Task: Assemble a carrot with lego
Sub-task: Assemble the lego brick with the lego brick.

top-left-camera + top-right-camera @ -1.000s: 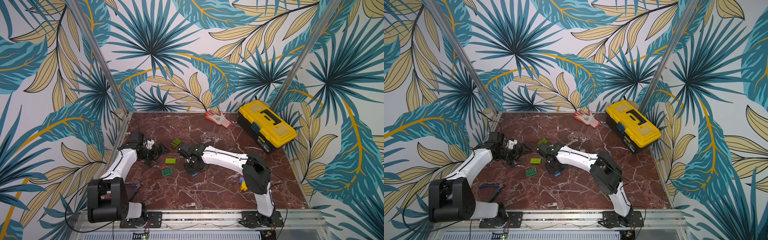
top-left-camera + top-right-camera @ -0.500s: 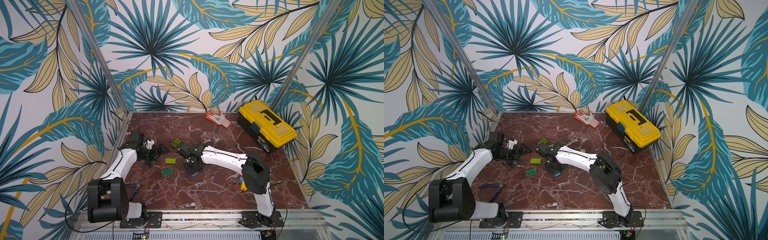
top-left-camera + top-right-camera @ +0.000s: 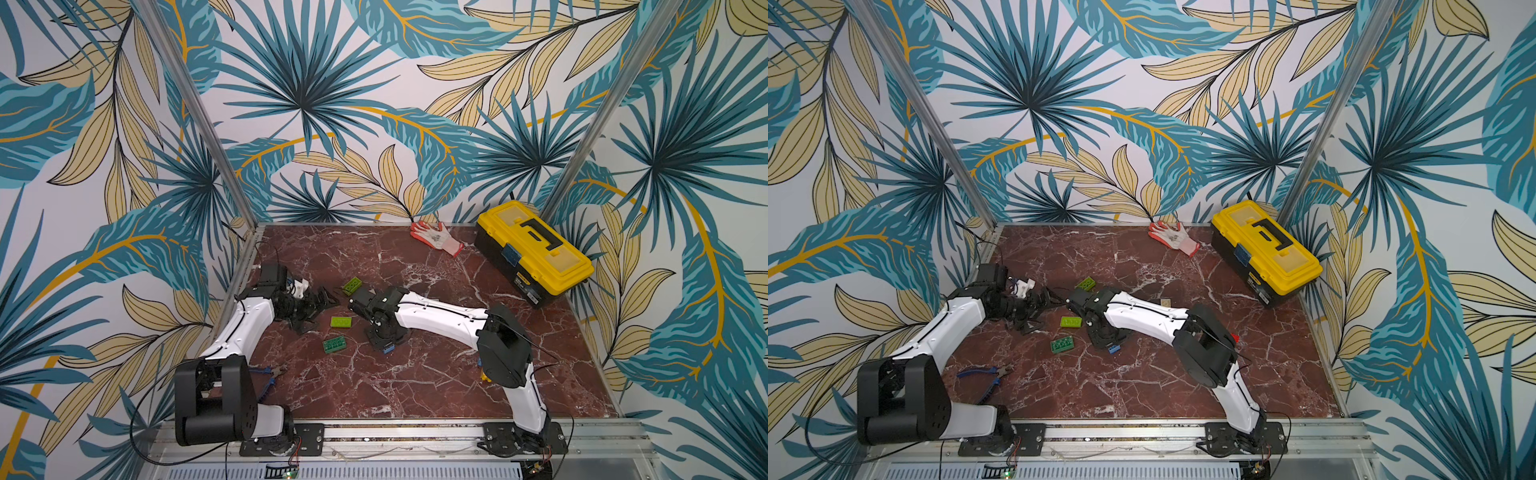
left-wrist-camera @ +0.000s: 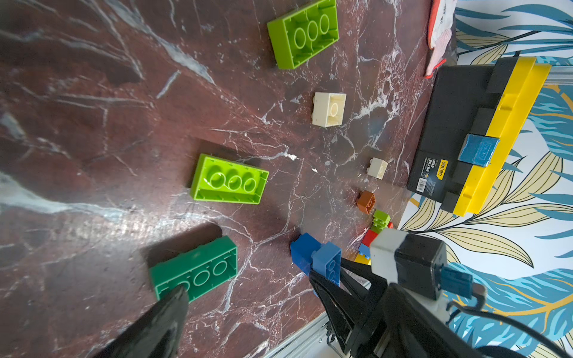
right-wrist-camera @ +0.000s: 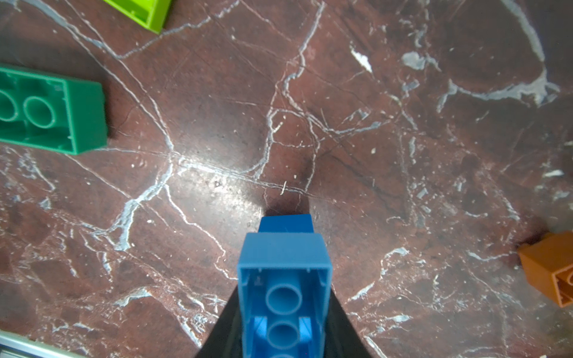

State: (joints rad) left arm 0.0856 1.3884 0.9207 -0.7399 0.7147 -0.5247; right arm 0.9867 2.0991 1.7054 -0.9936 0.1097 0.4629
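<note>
Still clamping blue lego (image 5: 283,279) in right jaws, three o'clock from dark green lego (image 3: 334,345); keeping left jaws open, empty. No progress.

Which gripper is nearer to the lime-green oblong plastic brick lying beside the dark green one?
Left. The open left gripper has the lime-green brick just ahead of it; the right gripper, shut on a blue plastic brick, sits farther away on the brick's other side.

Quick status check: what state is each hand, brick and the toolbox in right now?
left hand: open, empty.
right hand: shut on blue bricks.
blue bricks: two joined, gripped.
dark green brick: loose, underside up.
lime bricks: both loose, underside up.
toolbox: lid closed.
</note>
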